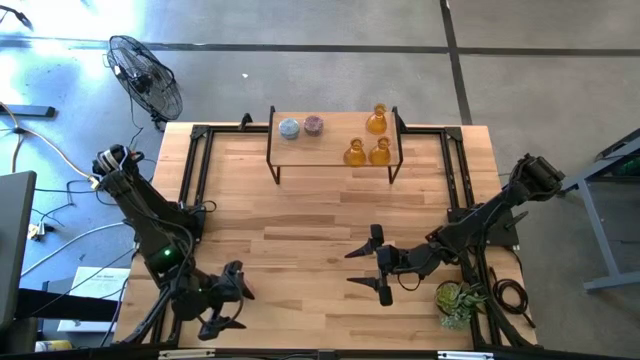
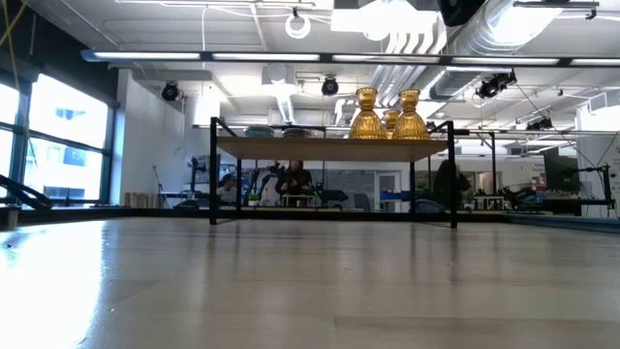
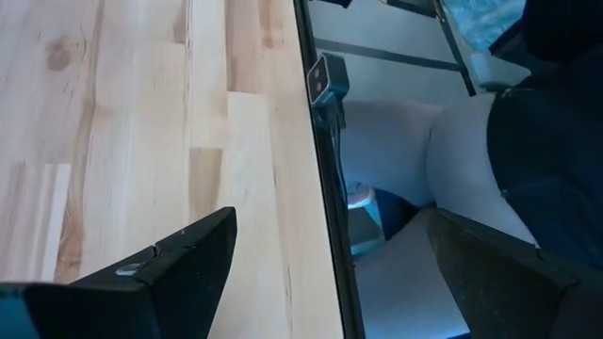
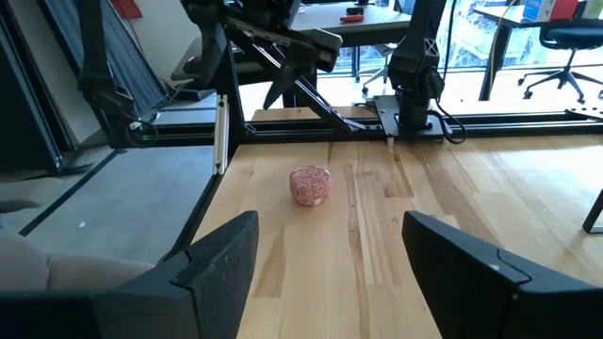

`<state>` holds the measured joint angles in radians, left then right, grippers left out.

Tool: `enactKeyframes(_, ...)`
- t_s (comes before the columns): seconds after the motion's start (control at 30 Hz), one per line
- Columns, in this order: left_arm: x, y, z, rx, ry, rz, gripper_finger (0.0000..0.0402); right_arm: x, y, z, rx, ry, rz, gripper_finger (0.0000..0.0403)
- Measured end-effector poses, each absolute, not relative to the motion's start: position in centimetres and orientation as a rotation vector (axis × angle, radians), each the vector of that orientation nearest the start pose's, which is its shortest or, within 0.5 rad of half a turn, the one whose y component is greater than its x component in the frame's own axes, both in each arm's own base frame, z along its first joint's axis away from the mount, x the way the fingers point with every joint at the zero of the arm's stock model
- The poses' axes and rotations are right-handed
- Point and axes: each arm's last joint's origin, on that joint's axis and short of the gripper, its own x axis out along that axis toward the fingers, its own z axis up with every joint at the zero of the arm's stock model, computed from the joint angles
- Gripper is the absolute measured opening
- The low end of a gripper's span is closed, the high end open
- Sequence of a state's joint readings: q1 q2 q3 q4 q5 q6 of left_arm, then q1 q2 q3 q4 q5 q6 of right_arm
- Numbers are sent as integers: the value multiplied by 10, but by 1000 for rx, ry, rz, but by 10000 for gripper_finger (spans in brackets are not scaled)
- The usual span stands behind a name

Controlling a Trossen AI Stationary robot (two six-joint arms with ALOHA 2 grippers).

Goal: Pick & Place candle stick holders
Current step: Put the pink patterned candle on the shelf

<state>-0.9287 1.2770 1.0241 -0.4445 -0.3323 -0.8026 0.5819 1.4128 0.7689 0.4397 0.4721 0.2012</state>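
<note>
A fan [image 1: 145, 75] stands on the floor beyond the surface's [image 1: 300, 230] far-left corner. The left hand [image 1: 240, 308] sits at the near-left corner, by the surface's near edge. Its fingers [image 3: 179, 268] are spread wide and hold nothing.

A pink holder [image 4: 310, 185] stands upright on the bare surface close to its left edge, near the left arm and in line with the right hand's open gap. It is touching neither hand. The high view does not show it clearly.

A small raised shelf [image 1: 330, 140] stands at the far middle. On it, from left to right, are a blue holder [image 1: 289, 128], a second pink holder [image 1: 314, 125] just beside it, and three amber holders [image 1: 377, 120] grouped at the right end. In the low view the amber ones [image 2: 366, 114] stand upright on the shelf top.

The right hand [image 1: 350, 268] hovers right of centre and points left. Its fingers [image 4: 221, 254] are well apart, with nothing between them. A plant [image 1: 460, 300] sits at the near-right corner, close to the right arm.
</note>
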Motion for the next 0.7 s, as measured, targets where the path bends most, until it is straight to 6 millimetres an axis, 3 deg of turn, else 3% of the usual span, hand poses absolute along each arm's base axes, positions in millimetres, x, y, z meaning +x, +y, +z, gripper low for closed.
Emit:
enactKeyframes(0.3,166,-206,290,-378,794,-266,343,260,155,246,98,186,91,259)
enactKeyframes(0.43,173,-198,288,-488,799,-146,347,259,155,246,98,186,92,259)
enactKeyframes(0.7,182,-185,284,-493,884,-131,347,259,155,246,96,189,91,259)
